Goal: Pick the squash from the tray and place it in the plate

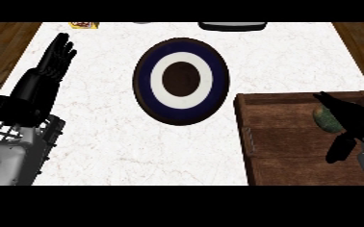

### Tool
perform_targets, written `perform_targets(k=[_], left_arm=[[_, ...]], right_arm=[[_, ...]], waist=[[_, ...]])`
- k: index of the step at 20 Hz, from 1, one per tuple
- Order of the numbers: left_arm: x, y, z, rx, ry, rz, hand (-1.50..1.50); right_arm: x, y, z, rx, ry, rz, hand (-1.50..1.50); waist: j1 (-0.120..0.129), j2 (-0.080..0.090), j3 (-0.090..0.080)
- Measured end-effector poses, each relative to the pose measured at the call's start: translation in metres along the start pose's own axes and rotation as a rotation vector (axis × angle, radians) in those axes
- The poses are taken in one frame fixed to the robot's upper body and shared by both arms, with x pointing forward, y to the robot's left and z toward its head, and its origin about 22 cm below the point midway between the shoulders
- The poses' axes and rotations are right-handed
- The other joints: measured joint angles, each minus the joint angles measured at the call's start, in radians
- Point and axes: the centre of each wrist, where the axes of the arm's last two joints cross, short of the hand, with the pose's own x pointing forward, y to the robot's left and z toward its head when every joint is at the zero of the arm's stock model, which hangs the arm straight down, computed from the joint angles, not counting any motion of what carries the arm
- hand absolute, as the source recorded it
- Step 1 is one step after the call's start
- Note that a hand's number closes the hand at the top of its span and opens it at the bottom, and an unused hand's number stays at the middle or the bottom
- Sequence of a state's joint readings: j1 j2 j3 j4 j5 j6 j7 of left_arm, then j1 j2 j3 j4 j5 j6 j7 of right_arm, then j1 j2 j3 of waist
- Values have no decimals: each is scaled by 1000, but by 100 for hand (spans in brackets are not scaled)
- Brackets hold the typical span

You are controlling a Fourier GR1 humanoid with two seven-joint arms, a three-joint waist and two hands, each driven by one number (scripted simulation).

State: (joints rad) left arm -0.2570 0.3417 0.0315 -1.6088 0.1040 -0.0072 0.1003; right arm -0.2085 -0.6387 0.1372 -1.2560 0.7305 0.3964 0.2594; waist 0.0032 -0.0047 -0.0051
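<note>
Two hands show on your screen, and the wooden tray [284,139] is your landmark for both. Your right hand [346,120] is over the tray's far right part, fingers spread apart with one reaching past the squash [327,118] and the thumb hanging nearer you; the squash, a mottled green lump, lies in the tray right against that hand, partly hidden by it. You cannot tell whether the fingers actually touch it. Just left of the tray, beyond its far left corner, stands the plate [181,60], dark-rimmed with blue and white rings and a brown middle, holding nothing. Well left of the tray, past the plate, your left hand [53,60] rests with straight fingers pointing away over the white marble counter [107,134].
</note>
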Motion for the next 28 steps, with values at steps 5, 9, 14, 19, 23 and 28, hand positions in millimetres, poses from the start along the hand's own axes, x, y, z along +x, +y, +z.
perform_targets(k=[5, 9, 14, 19, 23, 28], left_arm=[[8, -3, -2, -2, 2, 7, 0], [6, 0, -1, -7, 1, 7, 0], [2, -4, -6, -21, -6, 8, 0], [3, -8, -7, -32, -14, 13, 0], [4, -10, -6, -32, -13, 13, 0], [2, -6, -6, -7, -1, 8, 0]], right_arm=[[-5, 5, -6, -136, -35, -12, 150], [-6, 2, -11, -265, -58, 7, 150], [-22, 6, -30, -380, -110, -61, 150], [-47, 10, -41, -470, -157, -126, 150], [-58, 4, -47, -515, -232, -168, 150], [-37, -5, -49, -599, -419, -276, 150]], waist=[[-3, -5, -7], [-3, -2, -5], [10, -2, -13], [21, -1, -20], [16, 1, -13], [-1, 2, -1]])
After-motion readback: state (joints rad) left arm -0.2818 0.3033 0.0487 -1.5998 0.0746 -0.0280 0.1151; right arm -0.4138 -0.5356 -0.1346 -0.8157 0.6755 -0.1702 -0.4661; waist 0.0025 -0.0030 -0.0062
